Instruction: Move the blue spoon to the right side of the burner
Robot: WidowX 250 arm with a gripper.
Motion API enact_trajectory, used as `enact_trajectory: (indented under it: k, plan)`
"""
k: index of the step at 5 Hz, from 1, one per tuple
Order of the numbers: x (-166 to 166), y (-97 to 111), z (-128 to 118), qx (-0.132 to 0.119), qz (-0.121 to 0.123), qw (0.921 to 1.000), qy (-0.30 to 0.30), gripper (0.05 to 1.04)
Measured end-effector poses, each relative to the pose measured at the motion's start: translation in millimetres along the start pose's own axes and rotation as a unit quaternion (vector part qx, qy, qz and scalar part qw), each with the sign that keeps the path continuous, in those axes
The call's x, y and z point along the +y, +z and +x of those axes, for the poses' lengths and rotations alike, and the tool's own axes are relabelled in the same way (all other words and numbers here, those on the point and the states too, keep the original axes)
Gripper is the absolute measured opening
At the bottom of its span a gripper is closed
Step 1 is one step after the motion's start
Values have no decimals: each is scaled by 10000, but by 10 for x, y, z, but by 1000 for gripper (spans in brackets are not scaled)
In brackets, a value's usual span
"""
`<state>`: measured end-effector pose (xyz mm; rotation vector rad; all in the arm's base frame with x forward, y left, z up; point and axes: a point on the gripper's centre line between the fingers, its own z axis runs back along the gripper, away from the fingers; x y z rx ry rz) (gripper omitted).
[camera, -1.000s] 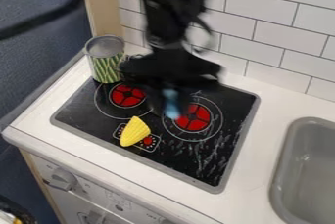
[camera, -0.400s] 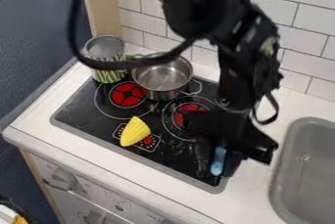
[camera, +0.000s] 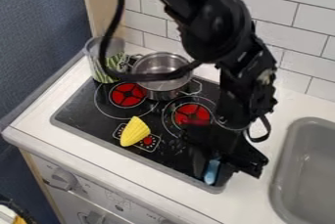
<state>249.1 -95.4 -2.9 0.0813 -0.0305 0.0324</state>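
End effector over front right corner of cooktop, blue spoon there too; yellow corn toward its front, metal pot toward its back, sink right of it

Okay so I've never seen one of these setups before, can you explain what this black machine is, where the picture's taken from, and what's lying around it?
The black machine is a robot arm, coming in from the top of the picture. A fixed camera looks down at a slant on a toy kitchen.

At the arm's lower end is its gripper, over the near right part of the black cooktop. A blue spoon is right at it, though I can't tell how firmly it is held, if at all.

A yellow corn-shaped piece lies on the cooktop. Behind it are a metal pot and a green-patterned container. To the right is a gray sink.
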Motion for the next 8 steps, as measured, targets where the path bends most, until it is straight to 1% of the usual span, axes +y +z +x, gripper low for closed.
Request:
enact_trajectory:
  k: [1,2,3,4,5,7,8]
  plan:
    - [5,-102,22,9,84,10000,8,327]
    - [-3,-118,28,13,77,10000,-50,388]
    - [3,-127,32,56,111,9999,36,681]
    - [47,-124,41,96,118,9998,124,921]
    - [44,-76,40,95,94,9998,168,1004]
    - [112,481,113,-591,-207,9977,243,1001]
    - [180,764,102,-848,-265,9957,273,1001]
